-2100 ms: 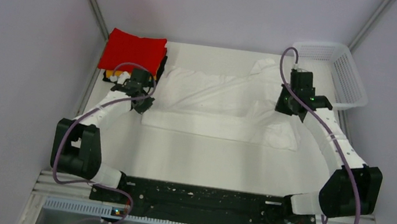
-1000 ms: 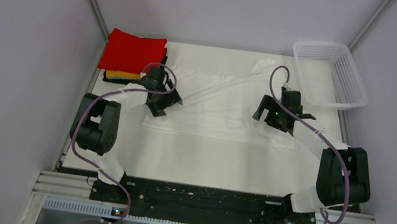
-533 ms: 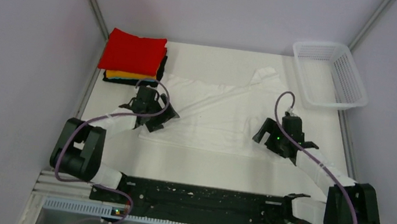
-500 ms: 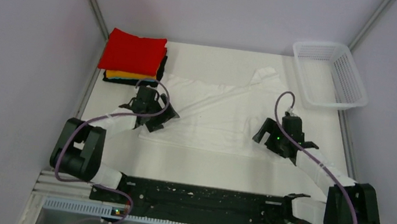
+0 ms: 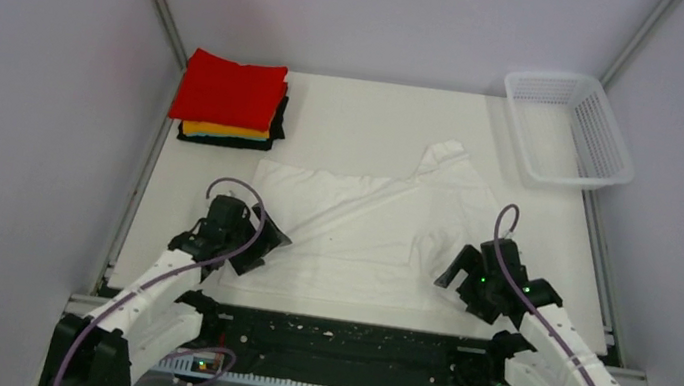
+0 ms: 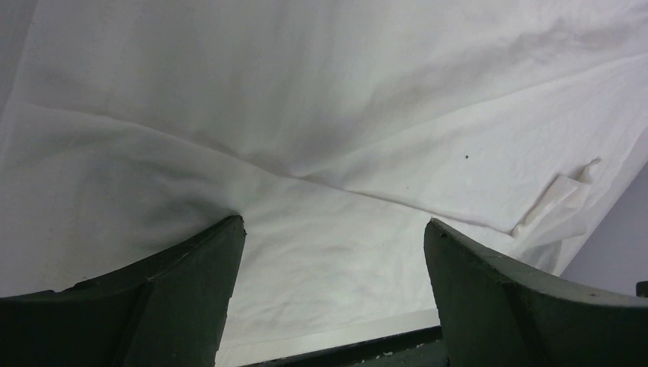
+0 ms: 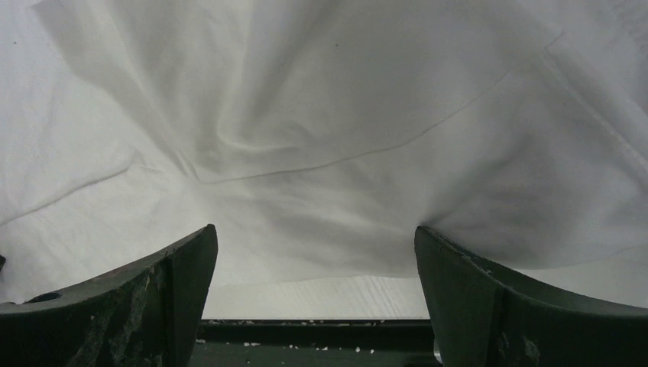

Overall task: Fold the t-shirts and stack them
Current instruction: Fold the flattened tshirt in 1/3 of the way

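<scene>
From above, at least four of the t-shirts were plainly dealt with: a neat stack sat at the far left corner of the table [image 5: 371,101], with the red shirt [image 5: 229,89] on top, the orange-yellow shirt [image 5: 218,130] showing as a strip beneath it, then a thin teal-blue one, and the black shirt [image 5: 224,140] at the bottom. The white mesh basket [image 5: 569,129] stood at the far right corner, and nothing showed in it. The white shirt [image 5: 363,226] lay spread and creased across the near middle of the table, one sleeve poking out toward the far side and its near hem close to the table's front edge. The left gripper [image 5: 243,238] rested at its near left corner and the right gripper [image 5: 478,285] at its near right. Through the left wrist camera I saw the jaws spread wide with nothing pinched between them, the fingertips pressing down onto the cloth, and a fold line running slantwise across it. The right wrist camera showed much the same: jaws wide apart, tips on puckered white fabric, and the hem just past them. By my reckoning the white shirt was the last one, not yet folded down to size or laid on the red one.
</scene>
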Robot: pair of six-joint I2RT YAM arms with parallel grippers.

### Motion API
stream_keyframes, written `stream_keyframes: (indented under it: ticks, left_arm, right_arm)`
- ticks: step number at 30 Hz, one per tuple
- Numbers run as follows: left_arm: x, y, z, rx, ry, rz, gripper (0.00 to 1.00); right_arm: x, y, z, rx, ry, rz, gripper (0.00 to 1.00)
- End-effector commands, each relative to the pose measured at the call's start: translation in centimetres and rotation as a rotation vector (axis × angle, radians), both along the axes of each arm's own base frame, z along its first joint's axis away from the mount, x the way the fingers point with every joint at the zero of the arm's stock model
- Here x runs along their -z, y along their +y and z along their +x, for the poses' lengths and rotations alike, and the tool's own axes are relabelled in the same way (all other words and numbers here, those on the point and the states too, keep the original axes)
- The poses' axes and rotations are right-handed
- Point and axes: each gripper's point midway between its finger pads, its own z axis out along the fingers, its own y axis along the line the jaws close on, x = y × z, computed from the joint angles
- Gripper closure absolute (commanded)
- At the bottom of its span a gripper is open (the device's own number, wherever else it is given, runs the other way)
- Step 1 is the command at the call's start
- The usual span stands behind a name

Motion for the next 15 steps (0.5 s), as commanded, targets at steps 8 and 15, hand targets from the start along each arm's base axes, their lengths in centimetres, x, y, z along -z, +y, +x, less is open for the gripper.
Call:
stream_keyframes:
  ticks: [8,15]
  left_arm:
    - [-2.1,1.5,-1.2,-0.029,0.048,0.08,0.06]
    - [-9.1,5.0,5.5,-0.175,-0.174,0.272,0.01]
  right_arm:
    - [-9.1,0.4,4.7,-0.049,-0.235,-0.033,0.01]
    - [-17.2,-0.1,11.1,-0.082,-0.514,-0.152,0.01]
